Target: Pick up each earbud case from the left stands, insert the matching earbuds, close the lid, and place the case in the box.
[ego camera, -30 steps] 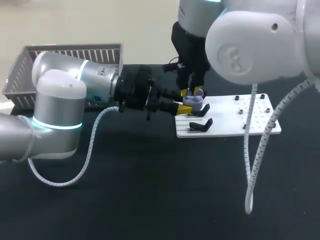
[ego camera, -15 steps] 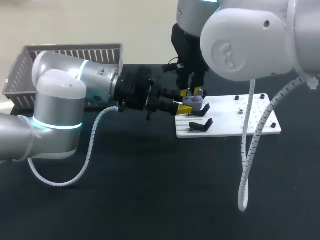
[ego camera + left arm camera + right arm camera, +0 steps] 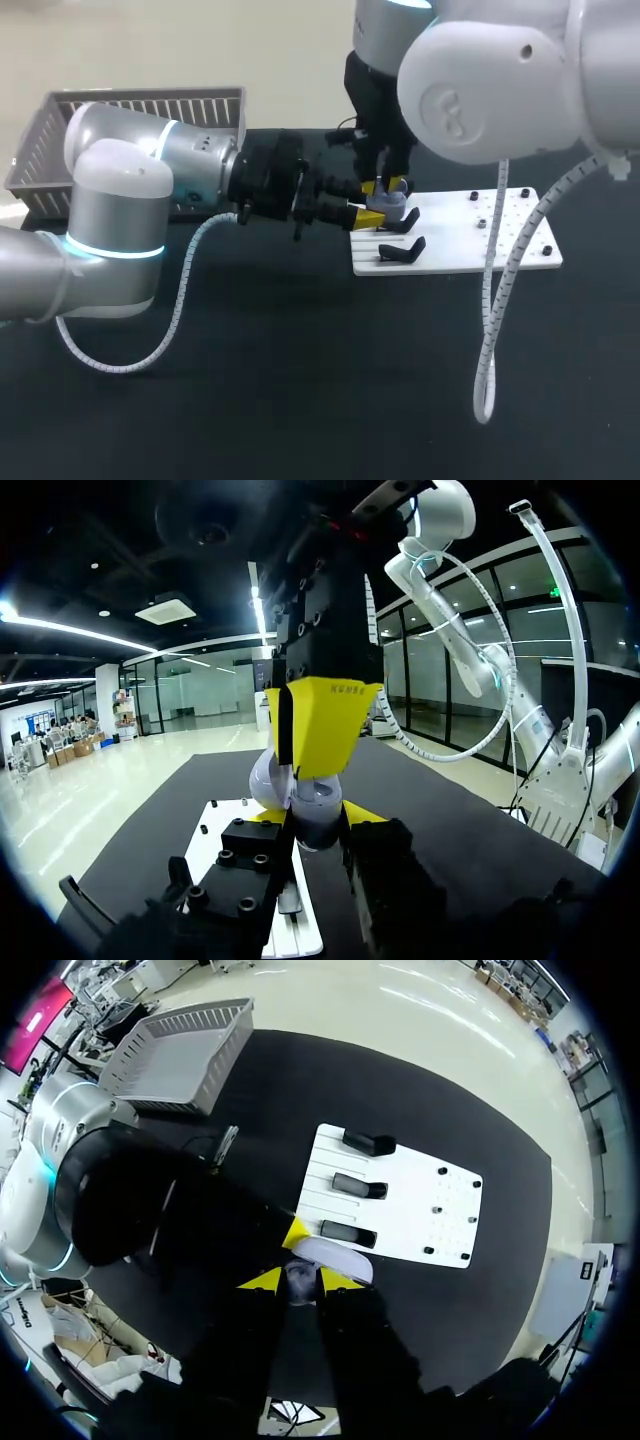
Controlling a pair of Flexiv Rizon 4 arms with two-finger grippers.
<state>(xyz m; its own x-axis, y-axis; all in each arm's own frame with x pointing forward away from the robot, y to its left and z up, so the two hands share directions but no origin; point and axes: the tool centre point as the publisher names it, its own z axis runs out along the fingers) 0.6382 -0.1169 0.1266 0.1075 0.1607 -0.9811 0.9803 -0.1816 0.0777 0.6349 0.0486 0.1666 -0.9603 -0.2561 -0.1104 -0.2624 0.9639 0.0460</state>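
- The left arm (image 3: pixel 120 190) comes in from the left, low across the dark surface (image 3: pixel 300 380). Its wrist lies level and points right, toward the white board (image 3: pixel 460 245).
- The left jaws are closed on the earbud case (image 3: pixel 386 204), one yellow tip on each side of its lower body. This shows most plainly in the left wrist view, where the case (image 3: pixel 312 815) sits between the fingertips (image 3: pixel 362 813).
- The case is pale lavender-grey and its lid is up. It is held in the air over the far-left corner of the board, just beside the black stands (image 3: pixel 402 249).
- The right arm (image 3: pixel 500 80) comes down from the far right, with its wrist pointing straight down over the case.
- The right jaws are nearly together. In the right wrist view they pinch a small grey piece, apparently an earbud (image 3: pixel 298 1282), just above the open case (image 3: pixel 338 1258).
- In that same view, three black stands (image 3: pixel 358 1185) stand in a row on the board's left part, with nothing on them.
- A grey slatted basket (image 3: pixel 130 105) sits at the far left of the surface, well apart from the board.
- A white spiral cable (image 3: pixel 495 300) hangs from the right arm in front of the board.
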